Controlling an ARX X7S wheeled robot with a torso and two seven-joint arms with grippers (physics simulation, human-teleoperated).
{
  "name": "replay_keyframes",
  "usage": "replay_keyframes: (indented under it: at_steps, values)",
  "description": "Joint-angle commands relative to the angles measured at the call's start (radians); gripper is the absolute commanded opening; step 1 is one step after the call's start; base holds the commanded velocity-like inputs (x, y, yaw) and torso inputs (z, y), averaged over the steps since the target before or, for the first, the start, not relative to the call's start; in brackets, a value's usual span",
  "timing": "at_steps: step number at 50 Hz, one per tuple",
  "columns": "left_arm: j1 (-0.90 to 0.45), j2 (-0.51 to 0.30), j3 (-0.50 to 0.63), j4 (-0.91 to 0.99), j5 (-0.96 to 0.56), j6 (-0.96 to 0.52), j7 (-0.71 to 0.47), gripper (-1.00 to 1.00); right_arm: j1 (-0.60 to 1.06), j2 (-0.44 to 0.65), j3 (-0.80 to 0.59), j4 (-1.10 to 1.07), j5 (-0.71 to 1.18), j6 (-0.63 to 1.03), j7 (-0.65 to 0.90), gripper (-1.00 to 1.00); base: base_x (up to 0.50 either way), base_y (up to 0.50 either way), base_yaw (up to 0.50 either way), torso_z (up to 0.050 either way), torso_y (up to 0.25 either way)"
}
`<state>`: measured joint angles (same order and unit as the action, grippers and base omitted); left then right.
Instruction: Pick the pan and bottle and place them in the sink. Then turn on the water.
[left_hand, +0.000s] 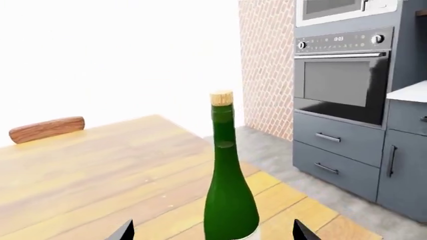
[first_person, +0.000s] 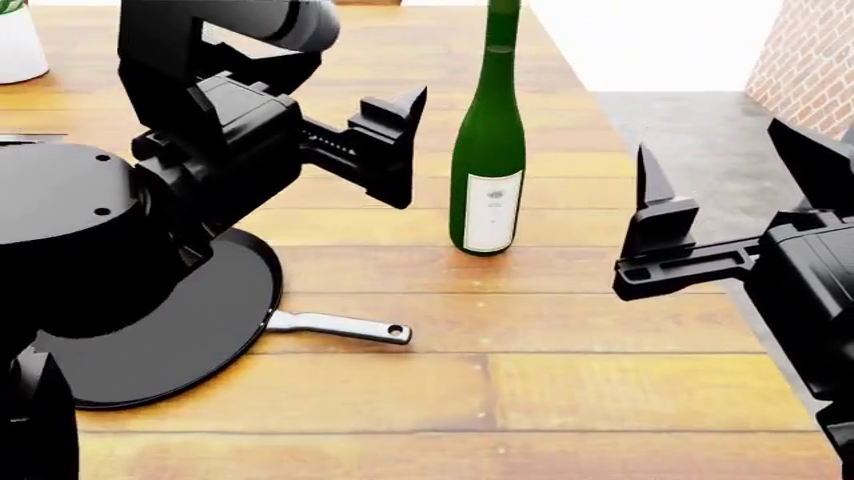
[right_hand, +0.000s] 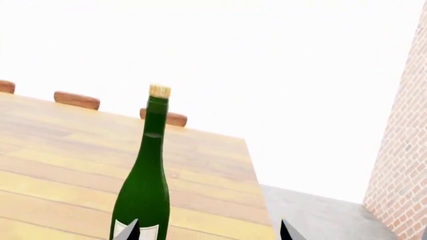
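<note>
A white plant pot (first_person: 19, 45) sits at the far left corner of the wooden bench (first_person: 561, 400), cut off by the head view's edge. Next comes the bulky black left arm (first_person: 174, 150), which covers much of the pan (first_person: 187, 340) beneath it. The pan is flat, round and black, lying on the bench near the front left; only its right half and its thin silver handle (first_person: 336, 326), pointing right with a hole at the end, show clearly. The left pincer (first_person: 394, 150) is spread, its dark fingers apart and holding nothing, just beside the bottle (first_person: 489, 150) on its left and not touching it.

The bottle stands upright near the bench's middle, dark green glass with a cream label (first_person: 491, 212) low on its body; the label's print is too small to read. Its top is cut off in the head view, but the left wrist view shows the tan cork (left_hand: 221, 97) on the long neck. That view also shows a wooden chair back (left_hand: 47, 129) beyond the bench, and a grey oven (left_hand: 343, 80) with drawers (left_hand: 337, 145) against a brick wall (left_hand: 267, 65).

To the right, the right pincer (first_person: 661, 225) is open and empty, hovering near the bench's right edge, apart from the bottle. In the right wrist view, only its fingertips (right_hand: 287, 231) show. The sink and faucet do not appear in any view.
</note>
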<state>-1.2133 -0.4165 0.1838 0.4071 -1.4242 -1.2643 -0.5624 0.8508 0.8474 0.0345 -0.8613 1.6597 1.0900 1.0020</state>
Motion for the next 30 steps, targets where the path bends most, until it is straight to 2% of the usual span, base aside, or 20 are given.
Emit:
replay_keyframes:
  at_steps: [1, 14, 30]
  values:
    - [-0.053, 0.091, 0.082, -0.091, 0.087, 0.032, 0.070, 1.00, -0.025, -0.004, -0.002, -0.004, -0.025, -0.003, -0.010, 1.00, 0.00, 0.00, 0.00, 0.000, 0.000]
    - [-0.128, 0.138, 0.204, -0.218, 0.278, 0.128, 0.191, 1.00, -0.057, 0.000, 0.014, -0.013, -0.037, -0.018, -0.027, 1.00, 0.00, 0.00, 0.00, 0.000, 0.000]
    - [-0.193, 0.207, 0.301, -0.393, 0.389, 0.198, 0.268, 1.00, -0.090, 0.015, 0.046, -0.025, -0.031, -0.041, -0.041, 1.00, 0.00, 0.00, 0.00, 0.000, 0.000]
